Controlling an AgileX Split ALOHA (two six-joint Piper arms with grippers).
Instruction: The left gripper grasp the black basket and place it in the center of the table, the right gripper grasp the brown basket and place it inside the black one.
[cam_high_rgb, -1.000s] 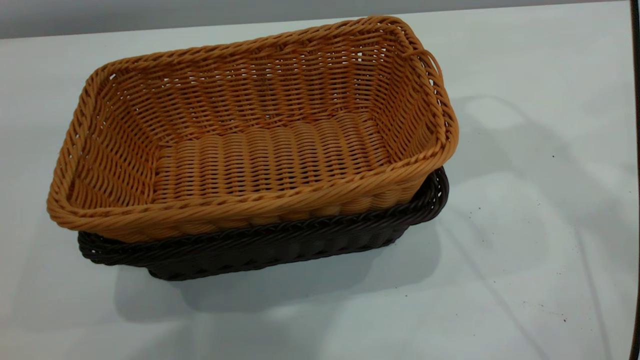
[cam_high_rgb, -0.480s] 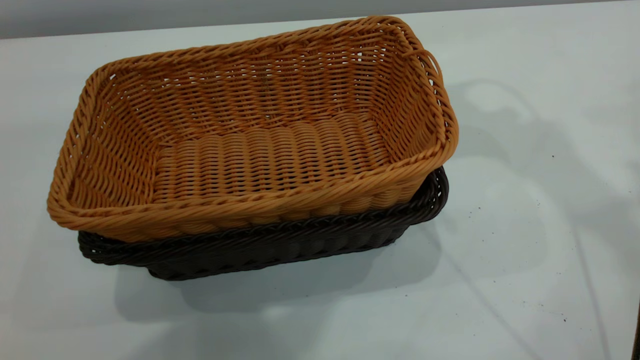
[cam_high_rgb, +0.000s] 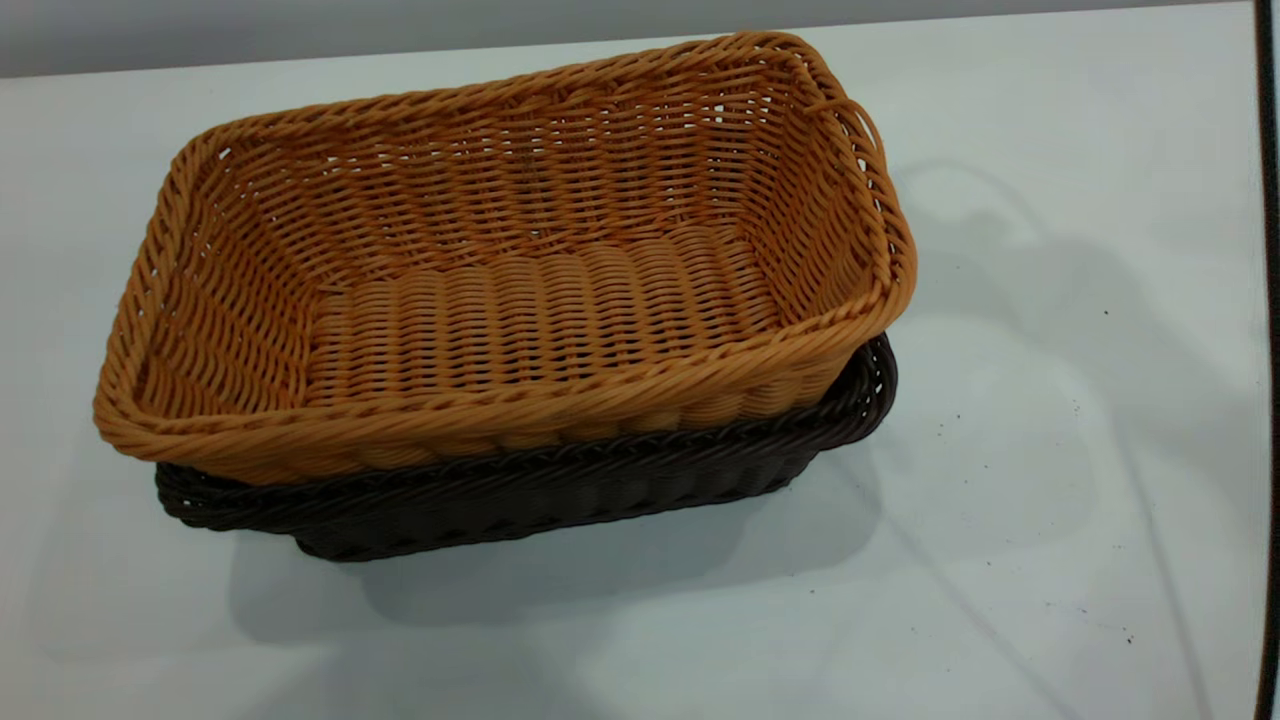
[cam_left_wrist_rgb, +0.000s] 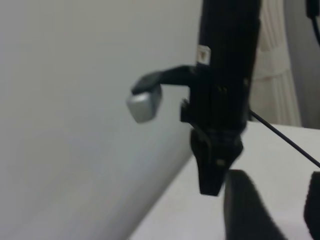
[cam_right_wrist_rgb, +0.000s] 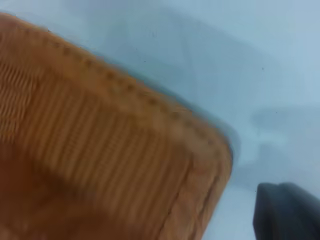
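The brown basket sits nested inside the black basket on the white table, its rim a little above the dark rim. Neither gripper appears in the exterior view. In the right wrist view the brown basket fills most of the picture, close up. One dark finger of my right gripper shows beside the basket's corner, over bare table and apart from the weave. My left gripper hovers open over the table edge with nothing between its fingers.
A thin dark strip runs down the right edge of the exterior view. In the left wrist view a black arm with a grey block hangs farther off, before a pale wall and a curtain.
Both baskets stay still. The shadows on the table right of the baskets have shifted, and the dark strip at the right edge is back in full.
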